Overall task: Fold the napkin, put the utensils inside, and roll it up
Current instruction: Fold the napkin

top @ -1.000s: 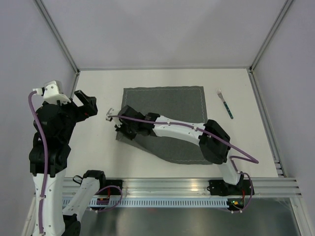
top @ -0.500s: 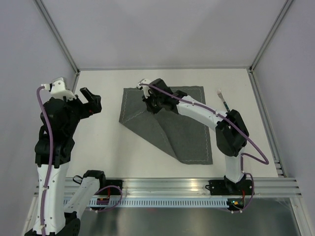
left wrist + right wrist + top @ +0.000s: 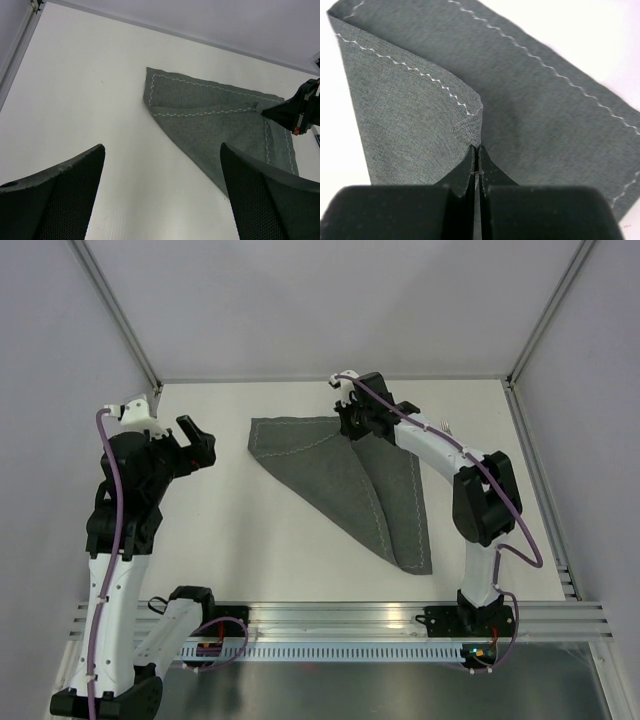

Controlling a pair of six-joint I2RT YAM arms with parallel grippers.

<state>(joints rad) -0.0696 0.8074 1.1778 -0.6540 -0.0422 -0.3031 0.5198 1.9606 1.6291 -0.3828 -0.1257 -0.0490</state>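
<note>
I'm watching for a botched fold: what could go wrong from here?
The right claw pinches only the corner tip of the napkin, so the cloth may slip free. The lifted corner sits short of the far right corner; released here, the fold would likely be lopsided. The fork lies just beside the right arm, which could nudge it.

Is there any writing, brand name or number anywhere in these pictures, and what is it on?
None that can be read.
The napkin shows only pale zigzag stitching, no label.
The right gripper pinching it is plain black, without markings.
</note>
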